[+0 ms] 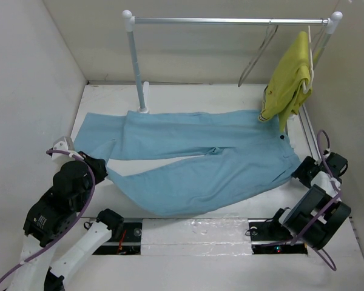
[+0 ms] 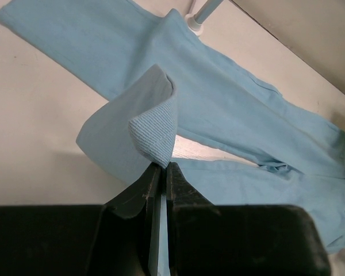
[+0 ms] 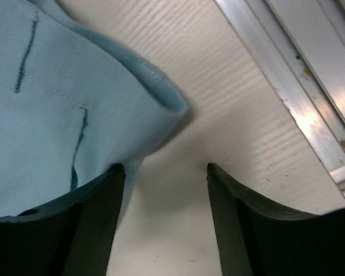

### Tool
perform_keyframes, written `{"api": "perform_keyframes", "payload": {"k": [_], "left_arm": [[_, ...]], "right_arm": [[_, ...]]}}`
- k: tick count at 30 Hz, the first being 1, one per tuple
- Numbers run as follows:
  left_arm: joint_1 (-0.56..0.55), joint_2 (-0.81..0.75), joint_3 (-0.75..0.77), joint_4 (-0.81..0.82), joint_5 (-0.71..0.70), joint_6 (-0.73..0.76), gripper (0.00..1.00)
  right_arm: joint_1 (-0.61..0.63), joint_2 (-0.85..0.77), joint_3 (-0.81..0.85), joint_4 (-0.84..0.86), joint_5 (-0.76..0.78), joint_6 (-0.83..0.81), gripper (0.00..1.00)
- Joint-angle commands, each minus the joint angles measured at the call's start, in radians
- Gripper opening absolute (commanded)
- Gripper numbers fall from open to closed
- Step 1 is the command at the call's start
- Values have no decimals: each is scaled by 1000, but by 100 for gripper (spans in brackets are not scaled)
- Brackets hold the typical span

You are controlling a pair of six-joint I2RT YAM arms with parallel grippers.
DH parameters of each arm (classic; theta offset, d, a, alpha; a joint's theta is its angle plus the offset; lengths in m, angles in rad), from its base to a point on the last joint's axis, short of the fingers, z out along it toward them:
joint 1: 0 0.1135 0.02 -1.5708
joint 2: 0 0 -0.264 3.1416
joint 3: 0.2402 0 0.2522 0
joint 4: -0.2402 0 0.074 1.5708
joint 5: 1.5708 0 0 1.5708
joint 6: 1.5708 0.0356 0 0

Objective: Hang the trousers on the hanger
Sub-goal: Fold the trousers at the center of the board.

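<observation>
Nearest, at the left of the worktop, the left tool sits high at the cuff end of the front trouser leg. In the left wrist view, its fingers are pressed together on a fold of the sky-blue cloth, and the pinched cuff stands up from the surface with its ribbed inner side showing.

On the other side, the right tool sits at the waist end of the trousers. In the right wrist view, its fingers are spread apart over bare worktop. A rounded corner of the waistband reaches one finger. Whether cloth and finger touch, I cannot tell. A metal track runs along the worktop edge just beyond.

Between the two tools, the trousers lie flat across the middle of the worktop, waist to the right and both legs running left and spreading into a narrow V. A small dark button shows at the waist.

Farther back, a white post stands just behind the rear leg and carries a horizontal rail. The hanger, thin grey wire, hangs tilted from the rail, well apart from the trousers. Beside it, on the right, a yellow-green garment hangs down, its lower edge over the waistband.
</observation>
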Motion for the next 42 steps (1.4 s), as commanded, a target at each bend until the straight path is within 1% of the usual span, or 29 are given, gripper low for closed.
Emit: {"api": "perform_keyframes", "payload": {"k": [1,4,7,8,10,11,13,14,15,17,18,19,20,21,22,23,24,26,28,29,31,32,33,34,35,37,39,41,42], "left_arm": [[-7,-1,25,6,-40,-6,0],[-7,3,30,6,-37,-6,0],[-7,11,25,10,-26,-6,0],[-7,14,22,10,-24,-6,0],[-7,16,27,10,-27,-6,0],[-7,23,34,7,-29,-6,0],[-7,31,50,2,-43,-5,0],[-7,36,65,0,-50,0,0],[-7,39,74,-1,-75,4,0],[-7,57,122,-6,-110,17,0],[-7,65,142,-9,-170,24,0],[-7,72,162,-9,-204,46,0],[-7,85,198,-9,-239,61,0],[-16,89,212,-7,-306,73,0],[-30,94,221,-7,-334,89,0],[-30,94,228,-4,-360,92,0],[-30,91,228,-1,-394,93,0],[-30,79,225,11,-402,103,0],[-42,74,231,2,-402,98,0],[-43,63,237,-16,-403,95,0],[-53,48,238,-35,-432,78,0],[-53,36,240,-55,-440,69,0],[-53,30,240,-59,-445,57,0],[-53,16,231,-56,-443,51,0],[-53,8,188,-46,-443,49,0],[-53,-4,144,-36,-422,29,0],[-53,-29,79,2,-387,14,0],[-53,-18,30,0,-371,-67,0],[-53,0,15,2,-336,-87,0]], "right_arm": [[-15,54,10,101,-89,-70,67],[-15,115,20,134,-118,-94,68],[-24,131,25,156,-138,-94,65],[-24,143,33,154,-138,-91,56],[-24,157,45,145,-138,-91,50],[-24,173,57,142,-142,-96,41],[-24,189,68,127,-149,-105,31],[-24,192,73,118,-133,-108,20],[-24,181,83,95,-115,-108,12],[-24,140,94,10,-55,-122,0],[-33,68,115,-31,-28,-122,0],[-33,21,131,-124,0,-122,0],[-33,-28,146,-174,38,-131,0],[-33,-78,169,-229,63,-137,0],[-33,-169,225,-348,101,-140,0],[-21,-200,256,-404,191,-131,0],[20,-210,284,-454,218,-125,0],[21,-260,342,-547,320,-100,0],[33,-282,393,-626,374,-99,0],[33,-279,474,-655,449,-121,0],[82,-262,571,-741,558,-143,0],[100,-241,664,-760,639,-189,0],[120,-228,700,-772,669,-212,0],[136,-218,724,-783,686,-235,0],[145,-207,738,-785,672,-275,0],[156,-173,741,-806,645,-280,0],[156,-196,696,-783,598,-290,0],[156,-218,656,-765,600,-307,0],[156,-221,640,-757,586,-306,0]]}}
